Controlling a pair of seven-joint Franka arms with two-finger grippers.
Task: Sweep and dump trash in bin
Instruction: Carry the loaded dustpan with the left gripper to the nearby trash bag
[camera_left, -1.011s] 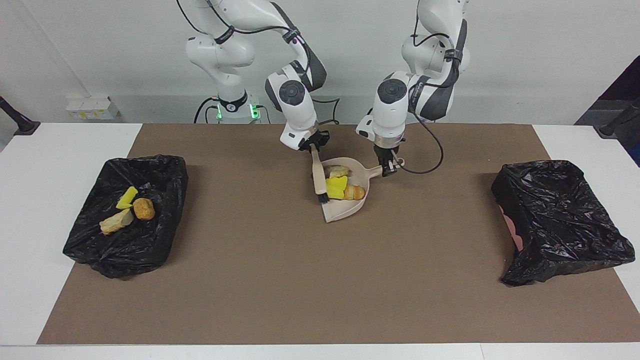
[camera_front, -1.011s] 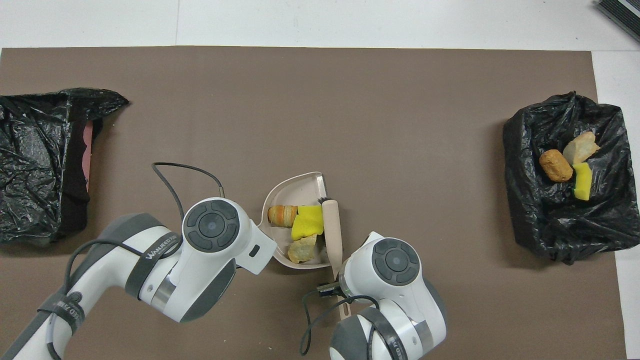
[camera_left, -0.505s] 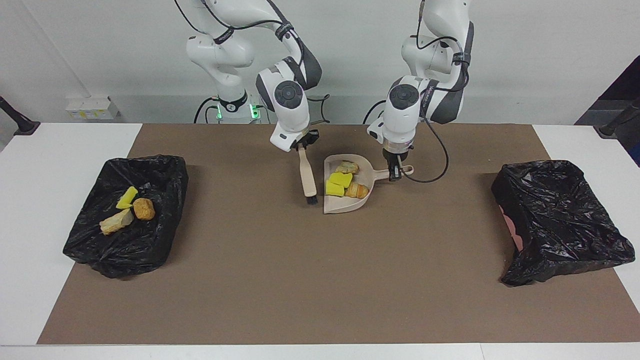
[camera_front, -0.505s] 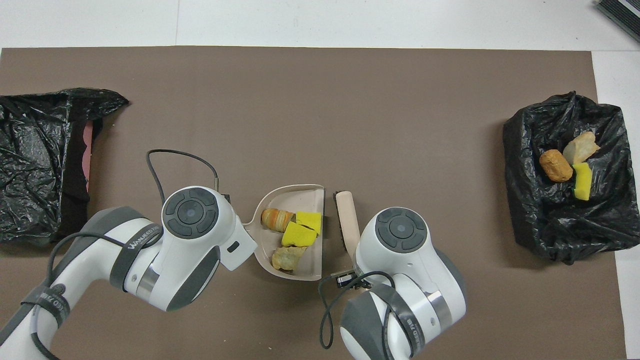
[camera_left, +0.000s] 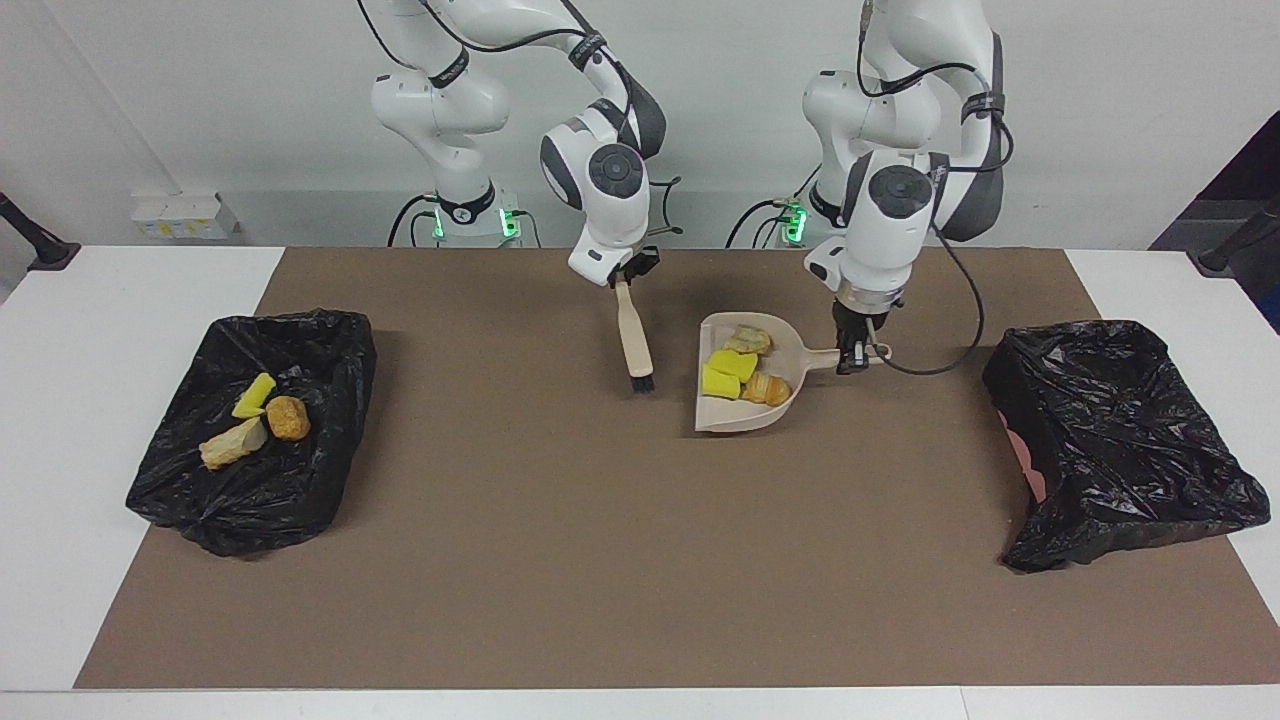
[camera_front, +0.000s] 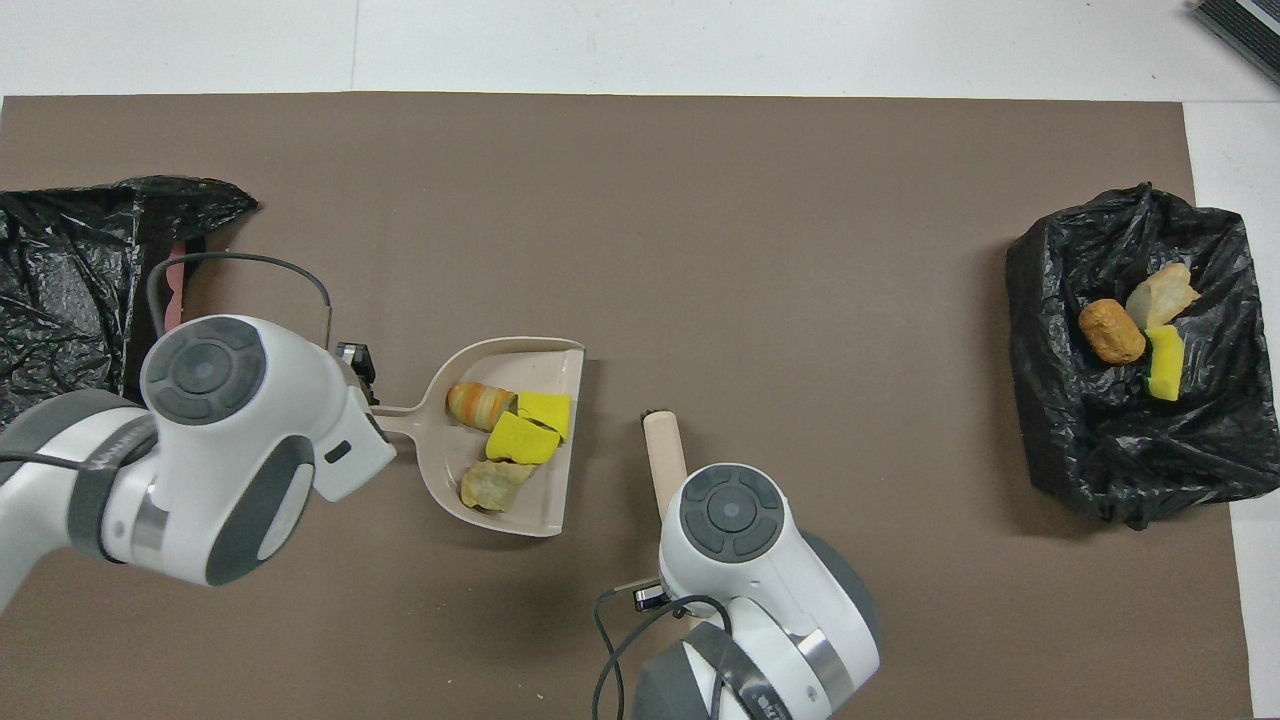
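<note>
A beige dustpan (camera_left: 722, 412) (camera_front: 545, 500) hangs just over the brown mat, mid-table. It carries several pieces of trash: yellow sponge bits (camera_left: 728, 366) (camera_front: 528, 428) and bread-like chunks (camera_left: 768, 388) (camera_front: 478, 402). My left gripper (camera_left: 852, 360) is shut on the dustpan's handle (camera_front: 405, 410). My right gripper (camera_left: 623, 283) is shut on the top of a beige-handled brush (camera_left: 634, 338) (camera_front: 663, 452), which points bristles-down beside the pan's open mouth, apart from it. In the overhead view both wrists hide the grippers.
A bin lined with a black bag (camera_left: 335, 350) (camera_front: 1060, 400) sits at the right arm's end and holds three trash pieces (camera_left: 270, 420). A second black-bagged bin (camera_left: 1110, 430) (camera_front: 70, 290) sits at the left arm's end.
My left gripper has carried the loaded dustpan toward the left arm's end of the table. The brush has come out of the pan and now stands apart from it.
</note>
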